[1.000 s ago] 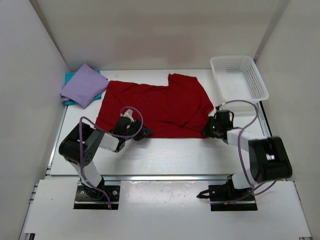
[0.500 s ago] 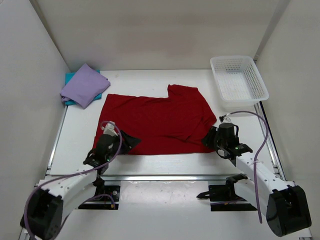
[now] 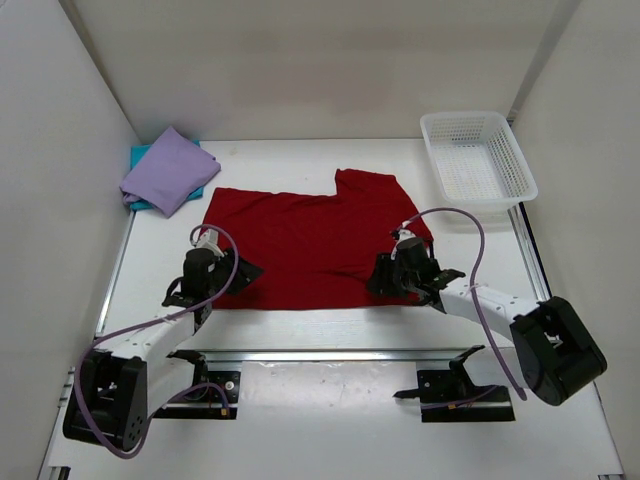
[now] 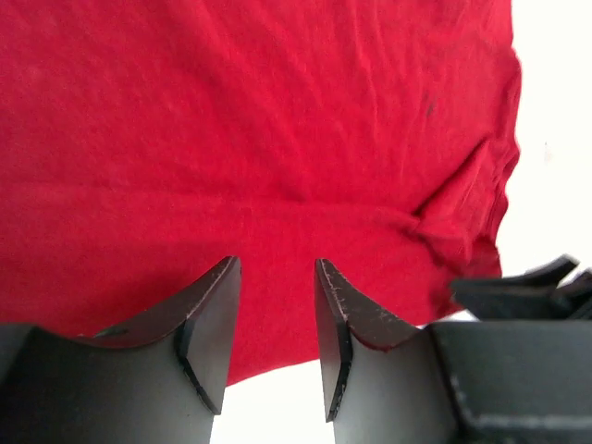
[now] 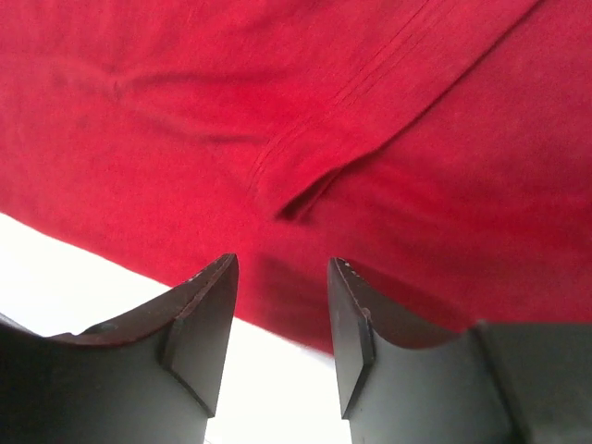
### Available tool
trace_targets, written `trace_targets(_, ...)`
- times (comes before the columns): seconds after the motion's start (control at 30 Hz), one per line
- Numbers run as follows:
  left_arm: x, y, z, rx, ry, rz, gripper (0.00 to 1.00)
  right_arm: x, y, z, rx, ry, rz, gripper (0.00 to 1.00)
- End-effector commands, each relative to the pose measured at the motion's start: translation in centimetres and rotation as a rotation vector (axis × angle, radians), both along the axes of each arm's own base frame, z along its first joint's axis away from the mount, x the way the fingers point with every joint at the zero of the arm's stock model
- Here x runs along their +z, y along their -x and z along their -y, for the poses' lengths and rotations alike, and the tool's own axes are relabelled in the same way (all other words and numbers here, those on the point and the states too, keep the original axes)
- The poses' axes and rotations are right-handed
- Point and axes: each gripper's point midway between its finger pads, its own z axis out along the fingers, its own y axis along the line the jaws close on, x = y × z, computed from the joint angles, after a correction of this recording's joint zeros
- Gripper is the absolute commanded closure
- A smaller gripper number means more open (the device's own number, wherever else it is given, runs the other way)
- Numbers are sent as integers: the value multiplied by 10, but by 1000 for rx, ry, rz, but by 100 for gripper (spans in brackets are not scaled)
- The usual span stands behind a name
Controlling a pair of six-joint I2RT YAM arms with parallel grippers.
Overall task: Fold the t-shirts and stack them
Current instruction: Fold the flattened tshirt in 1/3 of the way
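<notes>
**Red shirt not yet folded, two already piled**

Red cloth is what remains. The red shirt (image 3: pixel 310 235) lies spread flat mid-bench, one sleeve jutting toward 12 o'clock. It shows no fold beyond small creases. At 10 o'clock the lavender shirt (image 3: pixel 168 170) sits as a compact bundle on the teal shirt (image 3: pixel 138 155), of which only an edge shows. By my reading two of three are done and stacked. The red one has yet to be folded and carried to that pile. The basket (image 3: pixel 478 120) stands at 2 o'clock, apart from the shirts.

From above, the left end effector (image 3: pixel 232 272) sits at the shirt's 7 o'clock corner and the right end effector (image 3: pixel 380 280) at its 5 o'clock hem, both low over the bench (image 3: pixel 300 325). That view cannot tell how the fingers stand.

The wrist views settle it. The left end effector (image 4: pixel 276 262) has its fingers spread, red cloth filling the gap and the hem just below the tips, nothing pinched. The right end effector (image 5: pixel 282 260) is likewise spread over the hem. The right wrist alone shows a stitched edge turned over on itself just beyond the fingers. The left wrist alone shows a bunched pucker off to 3 o'clock. Neither wrist view shows the stack or the basket.
</notes>
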Motion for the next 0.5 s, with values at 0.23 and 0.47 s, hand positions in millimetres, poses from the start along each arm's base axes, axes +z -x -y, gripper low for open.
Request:
trace_targets(0.23,-5,3,6,-45,-10,12,52,25,-37,-19,21,-66,89,62)
trace_targets(0.47,-8,2,5,-53,-13,7,53,18,-49,-19,7,-48,70,63)
